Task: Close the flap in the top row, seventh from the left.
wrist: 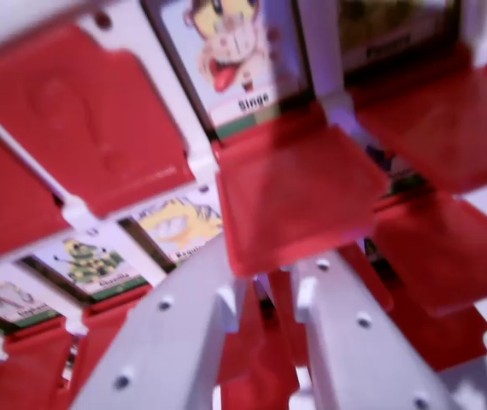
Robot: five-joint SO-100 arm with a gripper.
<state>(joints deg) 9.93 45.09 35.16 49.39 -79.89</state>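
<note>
We see a white plastic game board (194, 162) filling the wrist view, set with rows of red plastic hinged flaps and cartoon animal cards. We cannot count the row from this close view, so we cannot confirm which flap is the seventh. The red flap nearest the end effector (299, 201) lies at the centre of the frame, swung out flat below the card it belongs to. That card, a monkey picture card labelled "Singe" (231, 60), stands exposed at 12 o'clock. A closed red flap with an embossed mark (81, 111) covers its slot at 10 o'clock. At 7 to 8 o'clock, three further slots show a yellow animal card (179, 224), a green animal card (90, 263) and a pale animal card (0, 299). More open red flaps (440, 120) spread at 2 to 4 o'clock.

The white two-fingered end effector (265, 295) enters from 6 o'clock. Its fingers stand narrowly apart, holding nothing, tips just beneath the central flap's lower edge.
</note>
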